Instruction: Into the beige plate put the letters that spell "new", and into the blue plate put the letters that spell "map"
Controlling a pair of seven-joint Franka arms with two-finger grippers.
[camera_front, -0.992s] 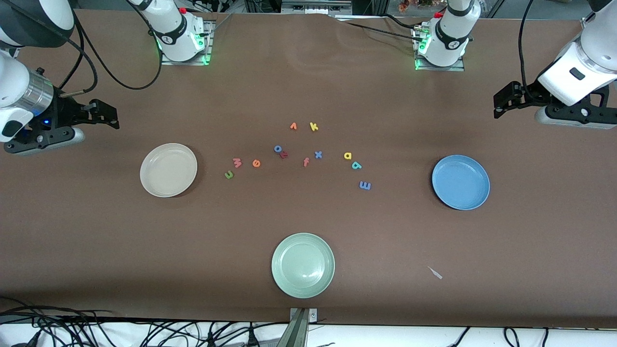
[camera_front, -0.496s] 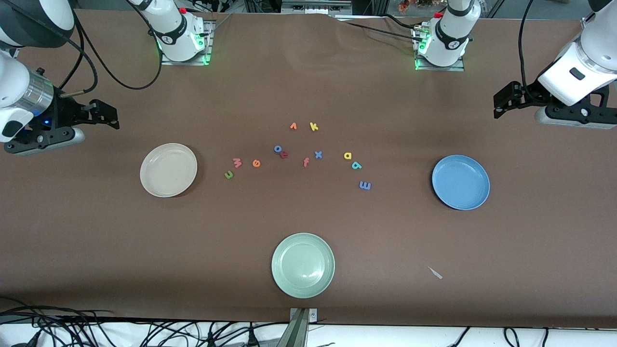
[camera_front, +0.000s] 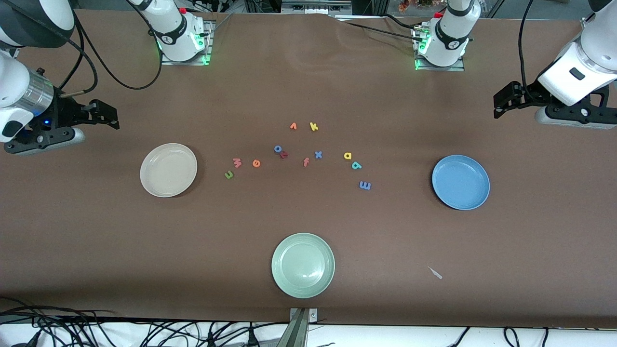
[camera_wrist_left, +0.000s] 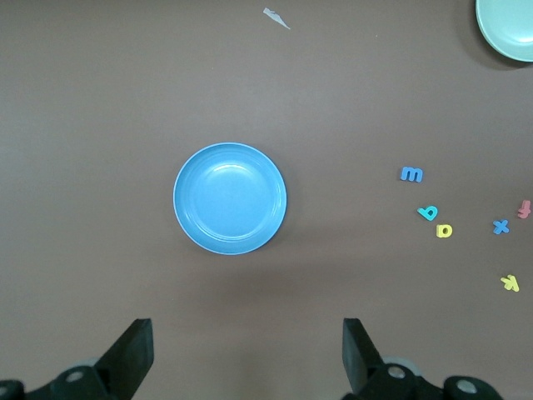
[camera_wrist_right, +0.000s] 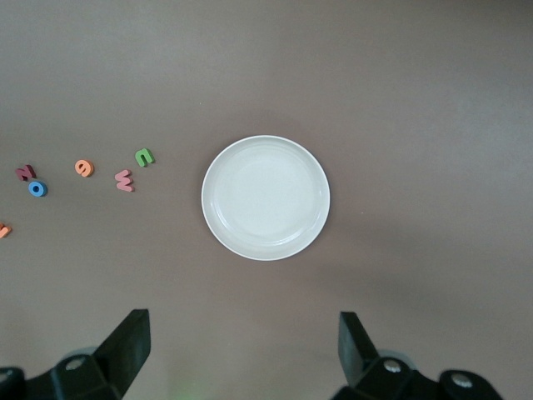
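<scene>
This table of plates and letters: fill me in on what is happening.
Nothing is being handled yet. The left pincer hangs open above the table's left-arm end, near the blue plate; the right pincer hangs open at the right-arm end, near the beige plate. Both plates are empty. The foam letters lie loose between them: n, w, e, and m, a, p.

The only things to read are little foam letters near the middle of the table (camera_front: 96,231): n, w, e, o, r, f, x, v, k, a, p, m.
</scene>
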